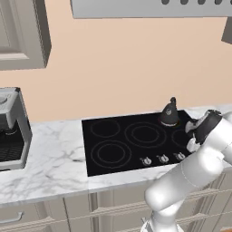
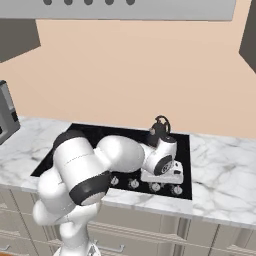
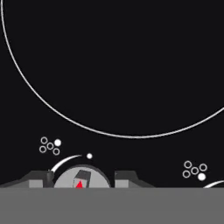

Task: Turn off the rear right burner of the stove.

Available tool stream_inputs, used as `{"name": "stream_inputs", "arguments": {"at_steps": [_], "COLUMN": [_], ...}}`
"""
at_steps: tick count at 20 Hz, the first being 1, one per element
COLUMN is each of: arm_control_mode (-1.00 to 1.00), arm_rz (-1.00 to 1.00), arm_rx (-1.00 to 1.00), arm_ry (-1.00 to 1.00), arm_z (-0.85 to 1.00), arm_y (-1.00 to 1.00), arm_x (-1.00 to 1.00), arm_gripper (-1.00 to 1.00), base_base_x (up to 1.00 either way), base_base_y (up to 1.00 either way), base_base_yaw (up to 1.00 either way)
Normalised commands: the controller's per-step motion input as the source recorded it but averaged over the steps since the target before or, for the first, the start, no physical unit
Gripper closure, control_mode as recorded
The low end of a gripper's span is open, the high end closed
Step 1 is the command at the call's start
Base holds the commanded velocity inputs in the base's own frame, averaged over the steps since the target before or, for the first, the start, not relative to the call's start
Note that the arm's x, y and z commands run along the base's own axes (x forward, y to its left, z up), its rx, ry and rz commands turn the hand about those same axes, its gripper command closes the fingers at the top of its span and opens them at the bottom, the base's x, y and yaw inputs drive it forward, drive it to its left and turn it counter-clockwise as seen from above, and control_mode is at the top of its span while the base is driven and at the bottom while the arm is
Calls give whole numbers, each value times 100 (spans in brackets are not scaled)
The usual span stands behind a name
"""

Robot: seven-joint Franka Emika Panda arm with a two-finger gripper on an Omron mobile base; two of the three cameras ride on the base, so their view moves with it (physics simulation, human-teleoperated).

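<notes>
We see a white marble counter (image 1: 50, 154) with a black stove (image 1: 113, 145), a kettle (image 1: 169, 113) and a coffee machine (image 1: 11, 129).

The stove (image 1: 136, 140) is glossy black glass with thin grey ring outlines and small silver knobs (image 1: 162, 158) along its front edge. In the hand view, one knob (image 3: 81, 178) is grey with a red mark, and white dot symbols (image 3: 49, 145) are printed on the black glass beside it. A dark grey kettle (image 1: 169, 113) stands at the stove's rear right. The tabletop (image 1: 50, 158) around the stove is white marble with grey veins. The wall (image 1: 127, 63) behind is peach. The arm (image 2: 100, 165) is white with dark joints.
</notes>
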Motion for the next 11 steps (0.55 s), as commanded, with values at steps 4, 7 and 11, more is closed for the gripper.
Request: {"name": "stream_inputs", "arguments": {"at_steps": [4, 7, 11], "arm_control_mode": [-100, -100, -100], "arm_rz": [-74, -69, -25], "arm_rx": [-3, -3, 1], "arm_ry": [6, 1, 0], "arm_z": [-42, -21, 0], "arm_y": [0, 0, 0], "arm_x": [-22, -33, -4], "arm_gripper": [100, 100, 100], "base_base_x": [0, 0, 0], "base_base_y": [0, 0, 0], "base_base_yaw": [0, 0, 0]}}
